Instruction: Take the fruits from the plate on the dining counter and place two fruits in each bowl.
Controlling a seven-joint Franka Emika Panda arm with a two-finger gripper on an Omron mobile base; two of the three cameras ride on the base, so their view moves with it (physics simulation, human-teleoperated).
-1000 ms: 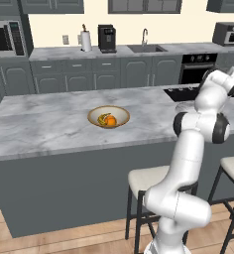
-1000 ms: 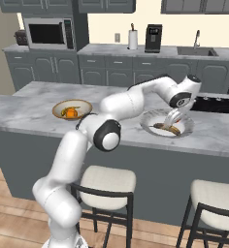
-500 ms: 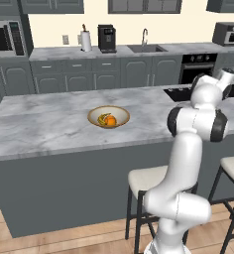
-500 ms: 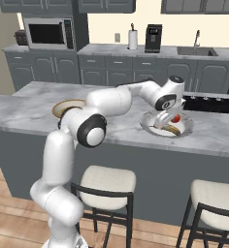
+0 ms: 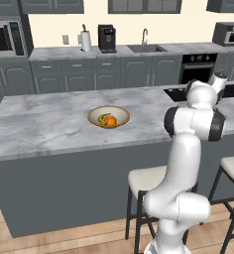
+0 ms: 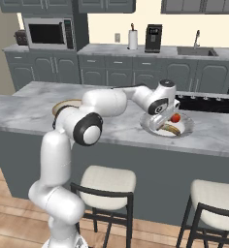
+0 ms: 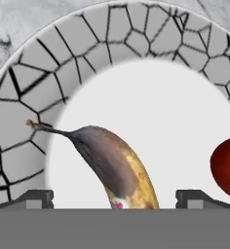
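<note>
Marble-topped dining counter [image 5: 49, 129]: long island, grey-veined white, carrying every item below.

Robot arm: reaches across the counter to the plate; it has swung in and dropped lower over the plate than half a second ago.

Plate [image 6: 187, 130]: white centre, cracked-pattern grey rim, on the counter's right part.

Bowl [image 5: 108, 117]: tan, well apart from the plate, already holding an orange [image 5: 110, 120] and what looks like a second yellow fruit.

Gripper [image 7: 114, 197]: jaws spread wide, empty, straddling the banana.

Banana [image 7: 114, 168]: browned, lying on the plate between the fingertips.

Red fruit [image 7: 227, 167]: on the plate, beside the banana.

Risk: the curved banana could pivot or slip out as the jaws close, nudging the red fruit off the plate.
</note>
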